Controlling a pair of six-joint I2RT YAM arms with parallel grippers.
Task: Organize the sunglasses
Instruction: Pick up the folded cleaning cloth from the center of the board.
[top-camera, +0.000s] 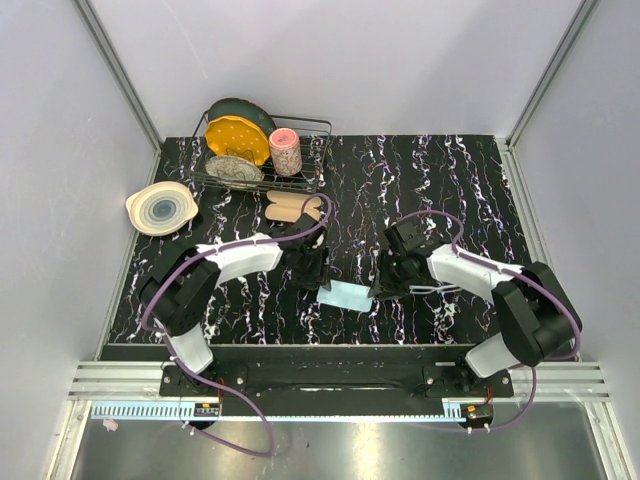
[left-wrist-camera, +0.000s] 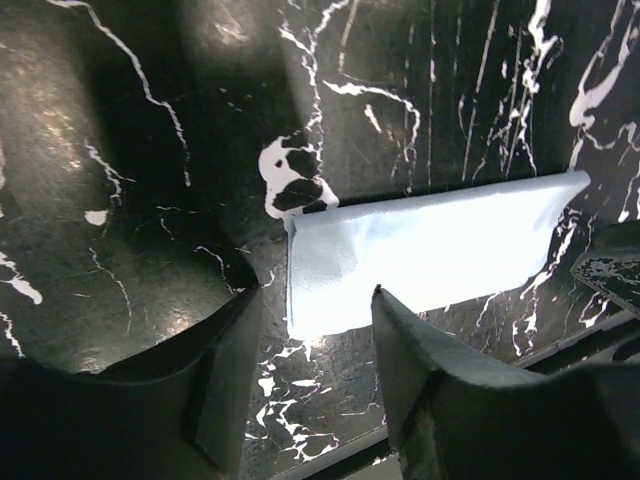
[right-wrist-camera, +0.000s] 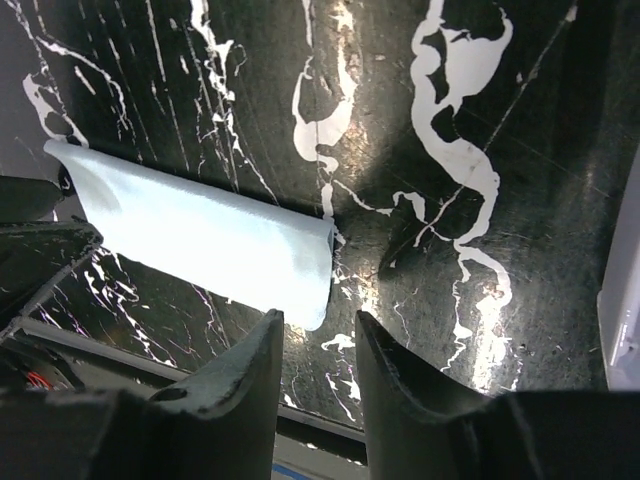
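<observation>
Two grippers stand low over the black, white-veined marble-pattern tabletop (top-camera: 470, 180), one on either side of a folded light-blue cloth (top-camera: 345, 296).

The left gripper (left-wrist-camera: 315, 300) is partly open. Its dark fingers stand apart with nothing between them, and one end of the cloth lies flat just beyond the fingertips.

The right gripper (right-wrist-camera: 318, 322) is likewise parted, with a narrower gap, and has hold of nothing. The rolled end of the cloth lies just beside one of its fingers.

The sunglasses (top-camera: 435, 289), a pair with a thin whitish frame, lie on the tabletop to the right of the cloth, close beside the right arm's wrist. Whether they touch the arm cannot be told.

At the far left, a dark wire dish rack (top-camera: 326, 150) holds plates and a pink cup. A cream bowl (top-camera: 160, 208) sits beside it.
</observation>
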